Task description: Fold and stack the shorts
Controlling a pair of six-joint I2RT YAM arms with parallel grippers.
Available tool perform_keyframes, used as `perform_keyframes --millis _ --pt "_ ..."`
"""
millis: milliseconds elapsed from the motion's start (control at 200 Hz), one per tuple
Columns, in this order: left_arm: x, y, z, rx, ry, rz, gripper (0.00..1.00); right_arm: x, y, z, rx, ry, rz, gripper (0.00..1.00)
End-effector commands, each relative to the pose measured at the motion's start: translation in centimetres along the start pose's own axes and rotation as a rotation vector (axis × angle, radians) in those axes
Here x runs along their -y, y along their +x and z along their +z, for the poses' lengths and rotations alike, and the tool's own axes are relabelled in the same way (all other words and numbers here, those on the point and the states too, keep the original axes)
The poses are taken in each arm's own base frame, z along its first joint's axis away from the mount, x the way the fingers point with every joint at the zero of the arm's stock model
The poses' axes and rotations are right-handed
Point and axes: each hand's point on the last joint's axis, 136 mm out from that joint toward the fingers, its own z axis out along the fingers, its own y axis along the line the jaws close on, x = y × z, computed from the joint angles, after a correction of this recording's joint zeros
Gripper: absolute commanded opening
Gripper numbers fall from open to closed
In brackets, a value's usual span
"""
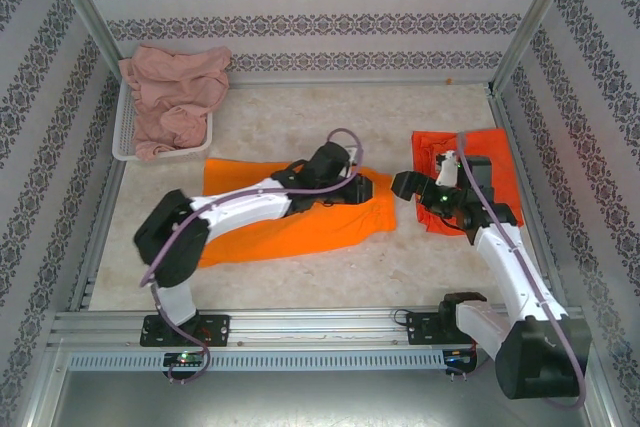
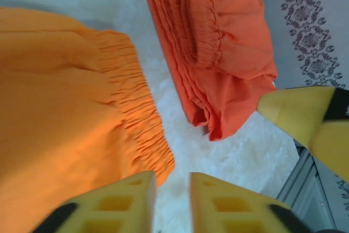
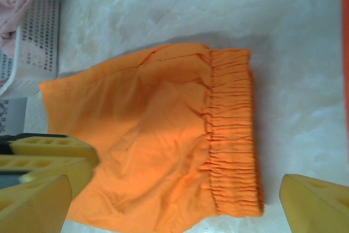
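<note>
**Location.** Bright orange shorts (image 1: 290, 222) lay spread flat at ctr of counter (image 1: 330, 112), unfolded, gathered waistband (image 3: 232, 135) toward the right. Red-orange shorts (image 1: 490, 162) lay folded at the right side of the counter, near that waistband but apart from it. Dusty pink shorts (image 1: 170, 97) sat heaped in the white mesh basket (image 1: 122, 147) at the far-left corner.

**Tools.** Left tool (image 2: 173, 181) was in the air near the waistband, jaws drawn nearly together w/ a slim gap showing bare counter. No fabric was pinched. Right tool (image 3: 185, 184) hovered between the two pairs, jaws wide apart, holding nothing.

**Assessment.**
- Fabric looked light, thin and limp. It would likely sag and drag rather than keep shape. No breakage risk.
- The elastic band appeared the thickest, firmest part, so the best hold would be at its corners, one tool per end.
- A pinch on the leg panel alone would probably lift one ply only, or slip.
- Orange pair not yet folded. Est. one of three done; pink pair not yet out of the basket.
</note>
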Motion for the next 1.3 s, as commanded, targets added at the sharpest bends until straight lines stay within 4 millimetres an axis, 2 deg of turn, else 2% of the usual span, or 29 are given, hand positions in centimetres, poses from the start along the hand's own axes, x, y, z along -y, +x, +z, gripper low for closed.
perform_keyframes --millis 0,75,185,310,430,694,924,1089,1294 --pt "1.8 -0.5 2.6 -0.03 0.073 0.002 0.09 0.9 0.0 -0.4 0.021 -0.007 0.038 0.98" --pt "0.6 -0.1 4.6 -0.055 0.044 -0.011 0.0 1.3 0.1 -0.3 0.009 -0.014 0.061 0.98" --pt "-1.8 0.9 6.5 -0.078 -0.005 -0.035 0.0 1.6 0.5 0.3 -0.027 -0.018 0.082 0.96" --pt "-5.5 2.2 7.4 -0.09 -0.068 -0.077 0.0 2.0 1.0 1.3 -0.076 -0.028 0.11 0.93" --pt "-8.4 3.8 7.3 -0.101 -0.119 -0.108 0.0 2.6 1.8 2.5 -0.142 -0.033 0.139 0.88" --pt "-12.0 7.5 6.0 -0.112 -0.165 -0.164 0.0 3.1 3.7 5.5 -0.236 0.025 0.136 0.78" --pt "-13.7 9.6 5.3 -0.119 -0.183 -0.197 0.0 3.0 4.8 7.9 -0.294 0.069 0.111 0.7" --pt "-13.7 9.7 5.2 -0.119 -0.182 -0.2 0.0 2.3 5.3 9.8 -0.331 0.088 0.073 0.63" --pt "-13.7 9.8 5.1 -0.118 -0.182 -0.2 0.0 2.7 5.7 11.3 -0.357 0.141 0.055 0.55"
